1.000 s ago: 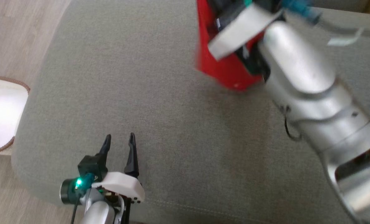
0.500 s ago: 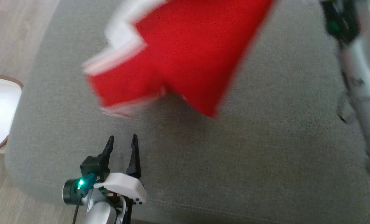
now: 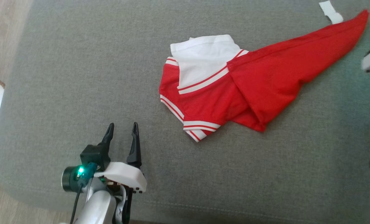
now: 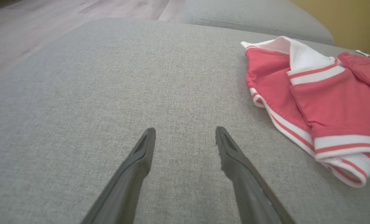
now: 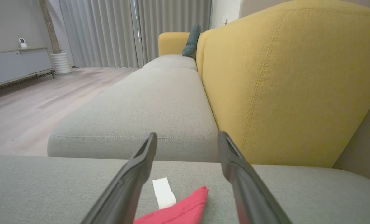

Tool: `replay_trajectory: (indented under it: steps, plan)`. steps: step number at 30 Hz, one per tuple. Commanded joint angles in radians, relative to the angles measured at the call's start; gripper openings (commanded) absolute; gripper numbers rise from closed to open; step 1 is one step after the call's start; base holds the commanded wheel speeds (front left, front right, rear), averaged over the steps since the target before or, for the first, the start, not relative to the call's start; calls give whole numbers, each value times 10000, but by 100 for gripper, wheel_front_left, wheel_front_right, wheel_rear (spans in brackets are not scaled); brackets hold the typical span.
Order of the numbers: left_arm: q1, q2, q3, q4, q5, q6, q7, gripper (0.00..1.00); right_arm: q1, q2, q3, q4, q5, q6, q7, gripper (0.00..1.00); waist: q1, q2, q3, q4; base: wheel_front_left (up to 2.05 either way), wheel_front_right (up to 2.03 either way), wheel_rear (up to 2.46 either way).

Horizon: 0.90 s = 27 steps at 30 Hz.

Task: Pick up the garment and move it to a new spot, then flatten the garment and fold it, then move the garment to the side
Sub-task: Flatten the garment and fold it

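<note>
Jersey (image 3: 234, 90) lies crumpled on the grey sofa cushion (image 3: 79, 77), one red corner drawn out toward the right hand (image 5: 188, 135) — my reading: it is at its new spot, flattening not yet begun. Both hands are open with nothing between the fingers; the left hand (image 3: 122, 126) is by the cushion's front edge, near the striped sleeve but apart from it. The right wrist view adds what the head view lacks — a yellow backrest (image 5: 281, 77) behind, and the red tip just beside a white tag (image 5: 163, 193).

The left claw (image 3: 121, 129) is hovering with its long dark fingers spread apart; the right claw (image 5: 188, 138) is holding its fingers parted, gripping nothing.
</note>
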Motion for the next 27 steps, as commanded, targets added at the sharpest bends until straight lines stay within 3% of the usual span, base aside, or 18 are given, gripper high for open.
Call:
replay_trajectory:
  steps: [1, 5, 9, 16, 20, 27]
  plan:
    - [-172, 58, 380, -214, 82, -42, -124, 100, 246, 372, 88, -527, -173, 65, -24, 100, -1, 0, -68, -72, 0, 0, 0]
    - [-117, 58, 394, -191, 86, -66, -124, 100, 713, 1180, 990, -993, -89, 65, -24, 100, -1, 0, -174, -175, 0, 0, 0]
    - [-88, 58, 376, -147, 81, -102, -124, 100, 1103, 1855, 2685, -1340, 596, 65, -24, 100, -1, 0, -261, -203, 0, 0, 0]
    - [-45, 58, 248, -112, -8, -129, -124, 100, 1420, 2253, 5522, -1430, 2087, 65, 796, 100, -1, 0, -316, 16, 0, 0, 0]
    - [18, 58, 182, -104, -107, -109, -124, 100, 1456, 2099, 6215, -1026, 2429, 65, 1328, 100, -1, 0, -301, 249, 0, 0, 0]
    - [133, 58, 161, -138, -178, -68, -124, 100, 1412, 2036, 6548, -395, 2503, 65, 1403, 100, -1, 0, -270, 441, 0, 0, 0]
